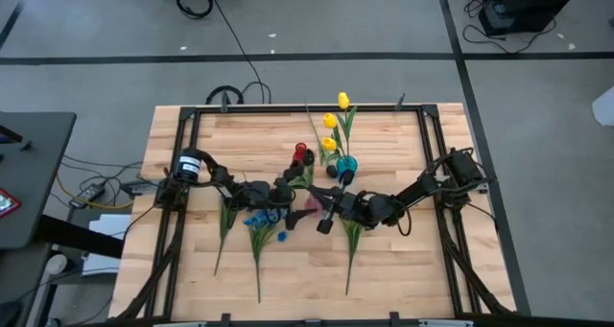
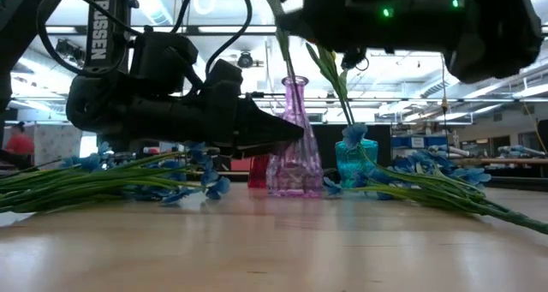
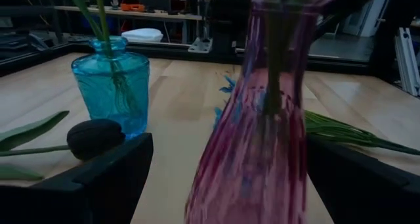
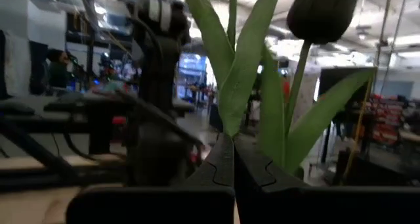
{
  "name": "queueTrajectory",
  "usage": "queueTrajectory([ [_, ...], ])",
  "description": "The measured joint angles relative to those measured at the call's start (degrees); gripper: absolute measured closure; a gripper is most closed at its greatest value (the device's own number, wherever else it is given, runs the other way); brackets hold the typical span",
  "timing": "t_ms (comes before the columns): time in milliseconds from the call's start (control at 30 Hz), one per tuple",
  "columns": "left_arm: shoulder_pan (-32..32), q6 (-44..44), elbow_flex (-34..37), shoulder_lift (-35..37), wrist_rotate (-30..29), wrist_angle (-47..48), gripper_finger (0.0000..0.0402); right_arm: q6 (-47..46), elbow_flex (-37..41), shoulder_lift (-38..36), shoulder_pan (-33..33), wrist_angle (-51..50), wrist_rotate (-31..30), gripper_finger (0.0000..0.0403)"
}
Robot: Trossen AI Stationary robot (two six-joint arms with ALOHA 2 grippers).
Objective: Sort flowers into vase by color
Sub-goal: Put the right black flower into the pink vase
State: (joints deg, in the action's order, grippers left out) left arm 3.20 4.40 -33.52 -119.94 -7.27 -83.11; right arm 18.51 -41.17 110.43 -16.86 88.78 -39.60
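Note:
A pink glass vase (image 3: 256, 152) stands mid-table between the two fingers of my left gripper (image 3: 230, 165), which is open and comes level from the table's left (image 1: 291, 197). A green stem reaches down into the vase. My right gripper (image 4: 233, 152) is above the vase (image 1: 331, 210), shut on a dark tulip with its bud (image 4: 321, 10) up. A teal vase (image 3: 111, 83) holds yellow tulips (image 1: 336, 121). Another dark bud (image 3: 95, 137) lies on the table beside the teal vase. Blue blossoms (image 1: 261, 220) lie on the table. My right gripper pinches the dark tulip between its two fingers on the stem, where the leaves branch off (image 4: 231, 129). The fingers lie about level, across the upright stem. Bud and leaves rise above the fingers, and the stem's lower end (image 3: 272, 79) hangs inside the pink vase.
A small red vase (image 1: 305, 154) stands behind the pink one. Long green stems lie toward the near edge on both sides (image 1: 223, 233) (image 1: 351, 252). In the low view blue flowers lie left (image 2: 103, 176) and right (image 2: 428, 174). A black frame (image 1: 288, 109) borders the table.

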Motion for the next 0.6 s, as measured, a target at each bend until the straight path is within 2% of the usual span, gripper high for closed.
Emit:
queueTrajectory([
  [367,-0.1,-1.2,-1.7,0.0,-0.5,2.1,0.0009,-4.4,4.3,0.0,0.2,-0.2,-0.3,0.0389],
  [600,-0.1,2.0,-3.4,0.0,3.1,4.8,0.0009,-4.0,4.3,0.0,0.2,-0.2,-0.3,0.0388],
])
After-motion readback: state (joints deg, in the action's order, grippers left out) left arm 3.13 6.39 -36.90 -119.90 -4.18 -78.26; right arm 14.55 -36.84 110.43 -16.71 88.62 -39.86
